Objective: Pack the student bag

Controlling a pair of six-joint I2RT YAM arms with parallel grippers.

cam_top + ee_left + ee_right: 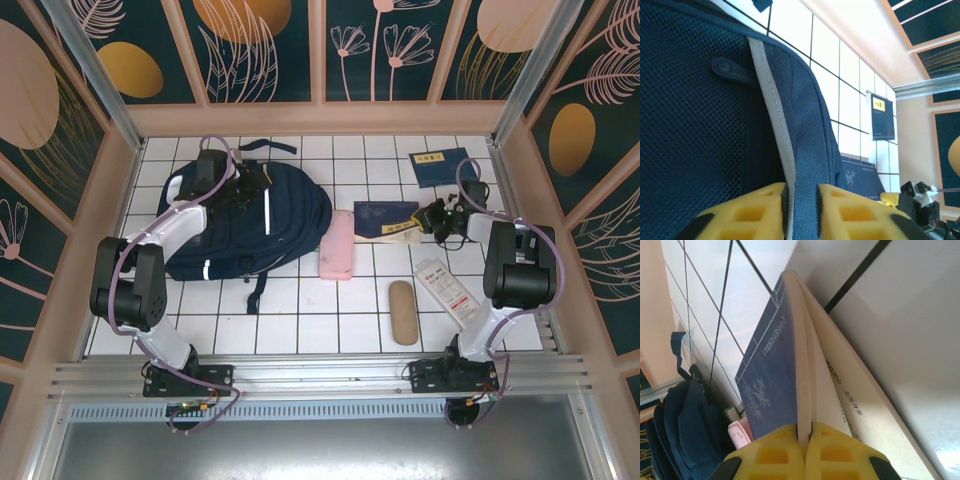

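White tiles — right claw [805, 440] shut on navy book [772, 375] (title unreadable); left claw [801, 200] partly open over student bag [715, 125].

White tiled worktop [300, 330] w/ dark grout. On it: big navy student bag [250, 222] at left, pink case [337, 246] beside it, blue books [385, 220] [442, 166], brown case [402, 312], white box [447, 290] at right.
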